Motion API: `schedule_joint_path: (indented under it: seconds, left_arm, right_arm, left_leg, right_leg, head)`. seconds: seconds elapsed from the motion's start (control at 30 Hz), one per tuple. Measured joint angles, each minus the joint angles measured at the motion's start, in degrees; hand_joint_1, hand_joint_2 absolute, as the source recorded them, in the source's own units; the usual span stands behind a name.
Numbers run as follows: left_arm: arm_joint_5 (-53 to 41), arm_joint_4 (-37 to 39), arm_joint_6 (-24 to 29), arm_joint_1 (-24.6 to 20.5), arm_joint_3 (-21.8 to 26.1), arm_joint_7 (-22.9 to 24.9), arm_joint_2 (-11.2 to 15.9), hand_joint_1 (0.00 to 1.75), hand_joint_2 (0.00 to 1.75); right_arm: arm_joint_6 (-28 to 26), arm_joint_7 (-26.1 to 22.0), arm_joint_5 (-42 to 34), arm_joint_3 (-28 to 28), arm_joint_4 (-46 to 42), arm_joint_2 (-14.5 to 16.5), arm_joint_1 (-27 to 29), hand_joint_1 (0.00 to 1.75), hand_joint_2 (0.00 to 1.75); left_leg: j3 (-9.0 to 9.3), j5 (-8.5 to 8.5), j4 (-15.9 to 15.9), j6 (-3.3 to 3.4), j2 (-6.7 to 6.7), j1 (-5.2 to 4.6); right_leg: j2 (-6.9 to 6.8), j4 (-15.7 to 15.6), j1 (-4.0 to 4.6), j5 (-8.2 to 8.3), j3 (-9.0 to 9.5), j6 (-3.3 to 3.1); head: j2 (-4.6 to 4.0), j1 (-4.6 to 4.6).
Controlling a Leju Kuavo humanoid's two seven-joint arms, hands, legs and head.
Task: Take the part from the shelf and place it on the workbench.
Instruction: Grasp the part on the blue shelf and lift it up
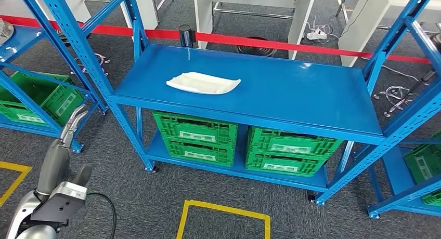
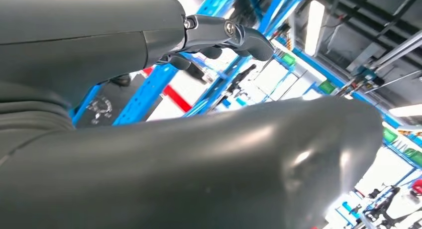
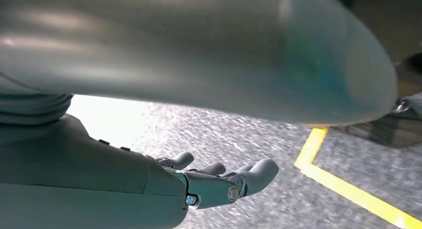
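Observation:
A flat white part [image 1: 203, 83] lies on the top board of the blue shelf [image 1: 291, 98], left of its middle. My left hand [image 1: 68, 130] is raised at the lower left, well short of the shelf and left of the part, its fingers apart and holding nothing. The left wrist view shows that hand's thick thumb [image 2: 239, 164] and dark fingers [image 2: 234, 37] spread against shelving and ceiling lights. In the right wrist view my right hand [image 3: 219, 179] hangs over grey carpet with its fingers loosely apart and nothing in them.
Green crates [image 1: 197, 136] [image 1: 288, 150] fill the shelf's lower level. More blue shelving with green crates [image 1: 39, 98] stands at left and right. A red barrier strip [image 1: 291, 45] runs behind, before white tables [image 1: 255, 5]. Yellow floor tape [image 1: 223, 213] marks the carpet in front.

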Motion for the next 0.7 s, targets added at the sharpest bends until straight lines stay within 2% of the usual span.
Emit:
schedule_joint_path:
  seconds: [0.03,0.1,0.17,0.2,0.23,0.33,0.37,0.4,0.47,0.5,0.57,0.6,0.67,0.7]
  left_arm:
    - [0.0,0.1,0.0,-0.2,0.0,-0.1,0.1,0.0,0.0]
    - [0.1,0.3,0.2,-0.5,-0.1,-0.3,0.2,0.0,0.0]
    - [0.1,0.4,0.4,-0.7,-0.3,-0.4,0.4,0.0,0.0]
    - [0.1,0.3,0.5,-0.9,-0.3,-0.5,0.4,0.0,0.0]
    - [0.1,0.3,0.5,-1.1,-0.4,-0.5,0.5,0.0,0.0]
    - [0.1,0.4,0.7,-1.5,-0.7,-0.5,0.5,0.0,0.0]
    - [0.1,0.4,0.7,-1.5,-0.8,-0.5,0.5,0.0,0.0]
    - [0.1,0.4,0.7,-1.6,-0.9,-0.5,0.5,0.0,0.0]
    - [0.0,0.4,0.7,-1.8,-1.2,-0.5,0.5,0.0,0.0]
    - [0.0,0.5,0.7,-2.0,-1.3,-0.5,0.5,0.0,0.0]
    - [0.0,0.8,0.6,-2.8,-1.7,-0.5,0.4,0.0,0.0]
    - [0.0,1.0,0.5,-3.3,-1.9,-0.5,0.4,0.0,0.0]
    - [0.0,1.4,0.4,-4.3,-2.5,-0.5,0.4,0.0,0.0]
    - [0.0,1.6,0.4,-4.7,-2.8,-0.5,0.4,0.0,0.0]
  right_arm:
    - [0.0,0.0,0.1,0.0,0.0,0.0,0.0,0.0,0.0]
    - [0.0,0.0,0.3,-0.1,0.0,-0.1,0.0,0.0,0.0]
    - [0.0,-0.1,0.5,-0.1,0.0,-0.1,0.2,0.0,0.0]
    - [0.0,-0.2,0.6,-0.1,0.0,-0.2,0.2,0.0,0.0]
    - [0.0,-0.2,0.7,-0.1,0.0,-0.2,0.1,0.0,0.0]
    - [0.0,-0.3,0.8,-0.1,0.0,-0.2,-0.1,0.0,0.0]
    - [0.1,-0.3,0.9,-0.1,0.0,-0.2,-0.1,0.0,0.0]
    - [0.1,-0.3,0.9,-0.2,0.0,-0.2,0.0,0.0,0.0]
    - [0.1,-0.3,0.9,-0.2,0.0,-0.2,0.0,0.0,0.0]
    - [0.1,-0.3,0.9,-0.2,0.0,-0.2,0.0,0.0,0.0]
    - [0.1,-0.2,0.9,-0.2,0.0,-0.2,-0.2,0.0,0.0]
    - [0.1,-0.2,0.9,-0.2,0.0,-0.2,-0.2,0.0,0.0]
    - [0.1,0.0,0.8,-0.3,0.0,-0.2,-0.3,0.0,0.0]
    - [0.1,0.0,0.8,-0.3,0.0,-0.2,-0.3,0.0,0.0]
  left_leg:
    - [0.18,-0.34,-0.1,-0.3,0.0,0.01]
    - [0.78,-0.35,0.1,-1.15,-0.03,0.0]
    - [1.35,-0.38,1.1,-1.84,0.02,-0.04]
    - [0.82,-0.76,2.6,-2.07,0.05,-0.05]
    - [-0.51,-1.66,5.2,-2.28,0.09,0.03]
    - [-7.18,-5.76,14.7,-3.06,0.13,0.43]
    - [-8.57,-5.87,15.6,-3.29,0.14,0.55]
    - [-8.96,-4.61,14.5,-3.47,0.15,0.66]
    - [-7.43,0.93,7.5,-3.54,0.21,0.86]
    - [-6.52,2.66,4.2,-3.41,0.29,0.84]
    - [-5.7,3.25,1.0,-2.69,0.44,0.66]
    - [-5.65,2.69,1.0,-2.09,0.43,0.56]
    - [-4.87,3.39,0.9,-1.04,0.22,0.66]
    - [-4.37,3.48,0.8,-0.66,0.17,0.74]
  right_leg:
    - [0.0,-1.9,0.22,0.3,0.62,-0.31]
    - [0.05,-3.1,0.45,-0.32,1.06,-0.96]
    - [0.08,-3.8,0.11,0.59,2.43,-1.64]
    - [0.05,-4.0,-0.08,0.63,3.14,-1.88]
    - [0.03,-4.1,-0.25,0.52,3.75,-2.03]
    - [0.07,-4.2,-0.41,-0.43,4.59,-2.11]
    - [0.1,-4.2,-0.46,-0.82,4.99,-2.01]
    - [0.12,-4.2,-0.56,-1.24,5.52,-1.86]
    - [0.15,-4.2,-0.83,-2.15,6.75,-1.4]
    - [0.18,-4.1,-0.9,-2.59,7.24,-1.07]
    - [0.16,-4.1,-0.9,-3.3,7.8,-0.17]
    - [0.14,-4.0,-0.81,-3.4,8.06,0.31]
    - [0.08,-3.3,-0.79,-3.68,8.53,1.07]
    - [0.09,-2.1,-0.79,-4.16,8.14,1.31]
  head:
    - [0.0,0.0]
    - [0.0,-0.02]
    - [0.0,-0.06]
    - [0.0,-0.2]
    - [0.0,-0.37]
    - [0.0,-0.81]
    - [0.0,-0.86]
    - [0.0,-0.89]
    - [0.0,-0.93]
    - [0.0,-1.0]
    - [0.0,-1.15]
    - [0.0,-1.16]
    - [0.0,-1.04]
    - [0.0,-0.91]
